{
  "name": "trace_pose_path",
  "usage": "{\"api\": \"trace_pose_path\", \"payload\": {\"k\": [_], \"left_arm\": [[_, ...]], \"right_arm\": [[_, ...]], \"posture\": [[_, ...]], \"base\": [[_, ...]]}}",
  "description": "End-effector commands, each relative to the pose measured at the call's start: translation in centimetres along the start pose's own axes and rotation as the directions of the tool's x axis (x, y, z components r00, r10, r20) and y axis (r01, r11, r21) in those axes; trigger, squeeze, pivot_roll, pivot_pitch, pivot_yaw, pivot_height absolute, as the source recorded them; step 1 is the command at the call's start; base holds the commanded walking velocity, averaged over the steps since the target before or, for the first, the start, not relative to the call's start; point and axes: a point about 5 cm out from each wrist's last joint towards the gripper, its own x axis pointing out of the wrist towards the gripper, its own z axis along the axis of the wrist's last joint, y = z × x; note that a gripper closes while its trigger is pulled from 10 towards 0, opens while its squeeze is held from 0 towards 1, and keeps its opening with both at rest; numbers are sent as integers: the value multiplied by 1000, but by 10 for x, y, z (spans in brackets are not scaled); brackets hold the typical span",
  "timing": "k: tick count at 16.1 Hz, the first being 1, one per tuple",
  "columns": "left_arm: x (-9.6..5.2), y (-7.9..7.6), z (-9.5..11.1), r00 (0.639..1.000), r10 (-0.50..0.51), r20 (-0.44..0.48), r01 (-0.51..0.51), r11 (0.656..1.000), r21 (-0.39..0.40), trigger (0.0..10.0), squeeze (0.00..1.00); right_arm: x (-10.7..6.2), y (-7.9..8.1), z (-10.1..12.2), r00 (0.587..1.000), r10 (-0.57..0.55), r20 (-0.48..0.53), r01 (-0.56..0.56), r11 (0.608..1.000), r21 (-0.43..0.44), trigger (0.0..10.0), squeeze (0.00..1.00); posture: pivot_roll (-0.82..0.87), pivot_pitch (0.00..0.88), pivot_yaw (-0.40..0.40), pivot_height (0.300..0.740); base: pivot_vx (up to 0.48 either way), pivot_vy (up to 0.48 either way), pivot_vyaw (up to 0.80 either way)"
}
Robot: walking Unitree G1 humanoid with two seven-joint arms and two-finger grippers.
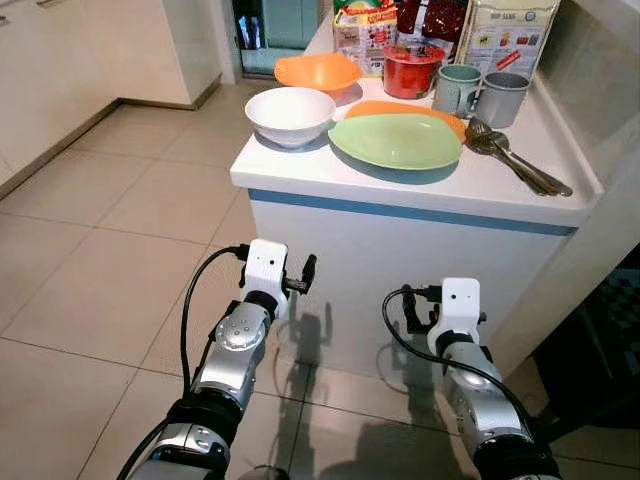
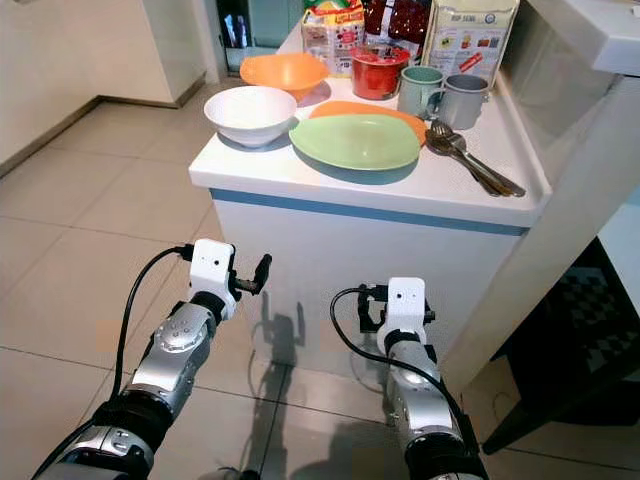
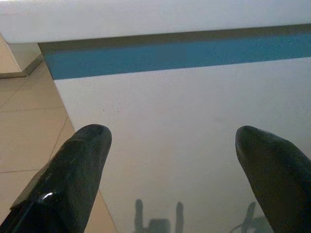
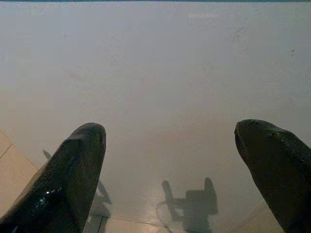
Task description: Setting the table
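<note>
Dishes in upper centre of frame on white counter [image 1: 470, 185]: white bowl [image 1: 290, 113], green plate [image 1: 398, 140], orange bowl [image 1: 317, 71], two cups [image 1: 480, 92], spoons [image 1: 515, 160]. Left gripper [image 3: 172, 160] and right gripper [image 4: 170, 160] low, facing counter front — fingers spread, grasping nothing.

Clearly a home kitchen: white bench [image 1: 470, 185] with a blue stripe under its top, pale cabinet fronts [image 1: 60, 70] along the wall, beige tiled floor [image 1: 110, 260]. Crowded along the bench's far edge with food packets [image 1: 505, 35] and a red tub [image 1: 410, 68], then everyday tableware nearer the front: white bowl [image 1: 290, 115], orange bowl [image 1: 317, 71], green plate [image 1: 397, 140] lying on an orange plate [image 1: 440, 115], two mugs [image 1: 480, 92], spoons [image 1: 515, 160] by the right edge.
</note>
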Motion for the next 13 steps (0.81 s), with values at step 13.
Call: {"api": "trace_pose_path", "payload": {"k": [13], "left_arm": [[2, -2, 8, 999, -32, 44, 27, 994, 105, 10000, 0]], "right_arm": [[0, 3, 1, 1000, 20, 6, -19, 1000, -16, 10000, 0]], "posture": [[-52, 0, 32, 740]], "base": [[200, -120, 0]]}}
